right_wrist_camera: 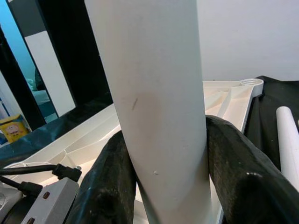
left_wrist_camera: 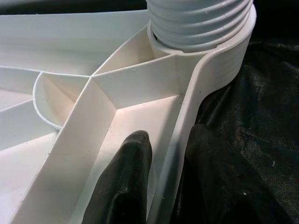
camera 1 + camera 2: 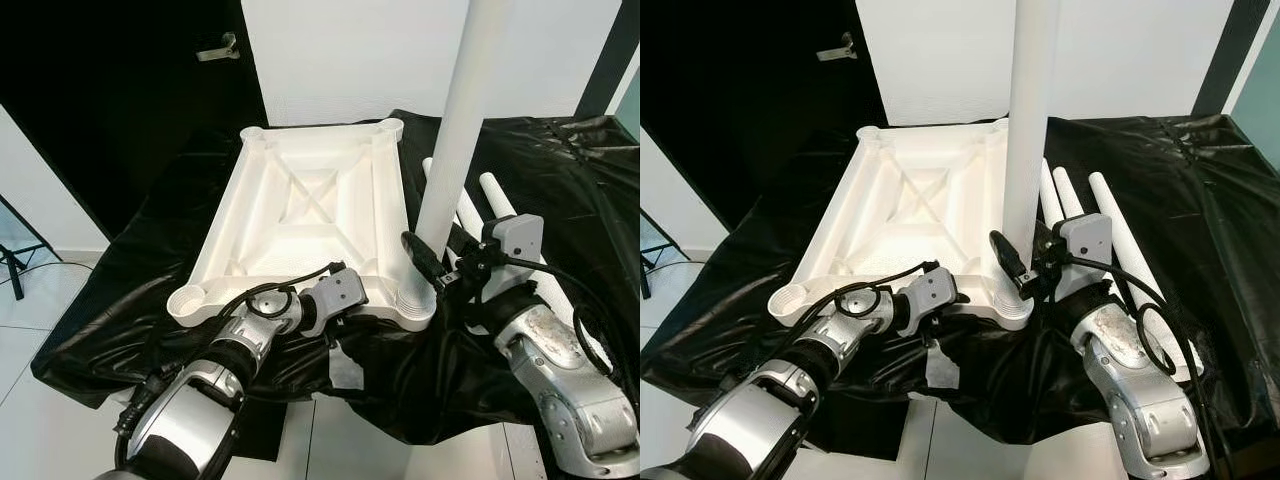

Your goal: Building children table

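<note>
Left eye view: white tabletop (image 3: 310,215) upside down on the black-draped desk (image 3: 560,190), ribs facing up. One leg (image 3: 455,140) upright in the near right corner socket (image 3: 415,300), threaded end seated. Right tool (image 3: 440,262) clamped around that leg low down, probably to twist it home. Left tool (image 2: 159,186) pinching the near rim beside that socket, one finger (image 2: 126,177) inside and one outside, likely to brace against turning. Spare legs (image 3: 490,205) lying just beside, on the right.
</note>
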Tool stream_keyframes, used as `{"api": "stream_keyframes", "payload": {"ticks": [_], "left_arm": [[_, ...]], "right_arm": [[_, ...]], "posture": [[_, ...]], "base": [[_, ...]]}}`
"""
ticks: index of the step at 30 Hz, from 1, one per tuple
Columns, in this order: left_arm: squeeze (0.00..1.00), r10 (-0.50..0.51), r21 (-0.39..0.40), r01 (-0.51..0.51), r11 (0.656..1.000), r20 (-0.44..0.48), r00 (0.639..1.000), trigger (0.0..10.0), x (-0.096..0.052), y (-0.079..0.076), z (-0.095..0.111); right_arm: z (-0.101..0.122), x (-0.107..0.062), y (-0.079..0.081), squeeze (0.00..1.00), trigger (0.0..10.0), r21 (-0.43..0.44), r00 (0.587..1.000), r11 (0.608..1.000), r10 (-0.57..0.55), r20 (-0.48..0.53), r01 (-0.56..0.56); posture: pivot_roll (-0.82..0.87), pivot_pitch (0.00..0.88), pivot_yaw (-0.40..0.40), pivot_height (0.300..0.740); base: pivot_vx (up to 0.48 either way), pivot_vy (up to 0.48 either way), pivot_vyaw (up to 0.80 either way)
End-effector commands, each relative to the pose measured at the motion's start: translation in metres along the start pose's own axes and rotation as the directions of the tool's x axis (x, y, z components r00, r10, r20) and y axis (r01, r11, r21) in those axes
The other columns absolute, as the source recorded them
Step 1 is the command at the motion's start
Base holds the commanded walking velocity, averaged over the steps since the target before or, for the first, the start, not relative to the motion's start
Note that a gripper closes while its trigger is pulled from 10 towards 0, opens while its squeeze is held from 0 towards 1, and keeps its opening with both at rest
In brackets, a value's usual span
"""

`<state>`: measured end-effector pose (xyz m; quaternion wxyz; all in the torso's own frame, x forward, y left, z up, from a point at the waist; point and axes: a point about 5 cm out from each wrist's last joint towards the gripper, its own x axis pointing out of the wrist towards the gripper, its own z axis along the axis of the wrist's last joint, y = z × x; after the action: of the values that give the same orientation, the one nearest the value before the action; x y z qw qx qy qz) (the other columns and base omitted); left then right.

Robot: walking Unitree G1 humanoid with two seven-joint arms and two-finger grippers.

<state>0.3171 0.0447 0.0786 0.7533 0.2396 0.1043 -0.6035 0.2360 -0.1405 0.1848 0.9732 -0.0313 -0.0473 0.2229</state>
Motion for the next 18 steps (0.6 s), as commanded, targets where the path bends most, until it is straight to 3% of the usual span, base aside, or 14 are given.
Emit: {"api": "stream_keyframes", "payload": {"ticks": [1, 3, 6, 11, 13, 18], "left_arm": [[0.0, -0.052, -0.062, 0.047, 0.997, -0.075, 0.996, 10.0, 0.006, -0.017, -0.019], [0.0, -0.054, -0.062, 0.05, 0.997, -0.075, 0.996, 10.0, 0.007, -0.018, -0.018], [0.0, -0.054, -0.062, 0.05, 0.997, -0.075, 0.996, 10.0, 0.007, -0.018, -0.018], [0.0, -0.057, -0.064, 0.053, 0.997, -0.074, 0.996, 10.0, 0.008, -0.019, -0.018], [0.0, -0.055, -0.07, 0.049, 0.996, -0.074, 0.996, 10.0, 0.008, -0.019, -0.019], [0.0, -0.053, -0.075, 0.047, 0.996, -0.074, 0.996, 10.0, 0.008, -0.02, -0.02]], "right_arm": [[-0.059, -0.013, 0.007, 0.0, 10.0, 0.09, 0.944, 0.996, 0.007, -0.329, 0.024], [-0.058, -0.004, 0.002, 0.0, 10.0, 0.047, 0.944, 0.989, -0.117, -0.309, 0.138], [-0.058, -0.004, 0.002, 0.0, 10.0, 0.047, 0.944, 0.989, -0.117, -0.309, 0.138], [-0.066, 0.011, 0.008, 0.0, 10.0, 0.042, 0.929, 0.981, -0.165, -0.331, 0.189], [-0.065, 0.02, 0.009, 0.0, 10.0, -0.013, 0.93, 0.98, -0.195, -0.311, 0.201], [-0.062, 0.025, 0.008, 0.0, 10.0, -0.062, 0.935, 0.974, -0.227, -0.272, 0.218]], "posture": [[-0.16, 0.0, 0.071, 0.74], [-0.16, 0.0, 0.074, 0.74], [-0.16, 0.0, 0.074, 0.74], [-0.14, 0.002, 0.074, 0.74], [-0.13, 0.01, 0.072, 0.74], [-0.12, 0.018, 0.067, 0.74]], "base": [[0.0, 0.0, 0.0], [0.0, 0.0, 0.0], [0.0, 0.0, 0.0], [0.0, 0.0, 0.0], [0.0, 0.0, 0.0], [0.0, 0.0, 0.0]]}}
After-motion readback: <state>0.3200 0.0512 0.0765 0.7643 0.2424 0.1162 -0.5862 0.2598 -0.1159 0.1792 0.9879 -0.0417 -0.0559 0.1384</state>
